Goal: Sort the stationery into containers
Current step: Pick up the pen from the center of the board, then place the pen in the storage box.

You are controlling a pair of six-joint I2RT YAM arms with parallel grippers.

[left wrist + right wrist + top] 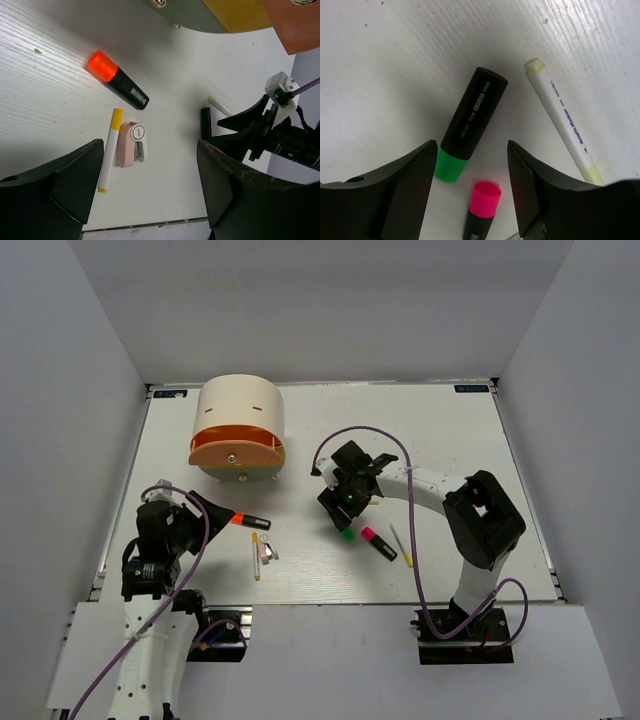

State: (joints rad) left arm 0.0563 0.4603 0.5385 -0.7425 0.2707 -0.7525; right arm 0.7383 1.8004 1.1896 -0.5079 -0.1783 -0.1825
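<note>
Overhead, right end effector (343,514) covers most of green-capped marker (347,534).

White table (450,435) enclosed by plain grey walls (60,360).

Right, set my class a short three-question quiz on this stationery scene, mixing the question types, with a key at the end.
1. True or false: the orange-capped marker lies inside a drawer of the cabinet.
2. Which cap colour lies nearest the green-capped marker? A orange, B pink, C blue.
3. Fill in: both pairs of jaws stand ____, holding nothing.
Key: 1 false, it lies on the table; 2 B; 3 open.
</note>
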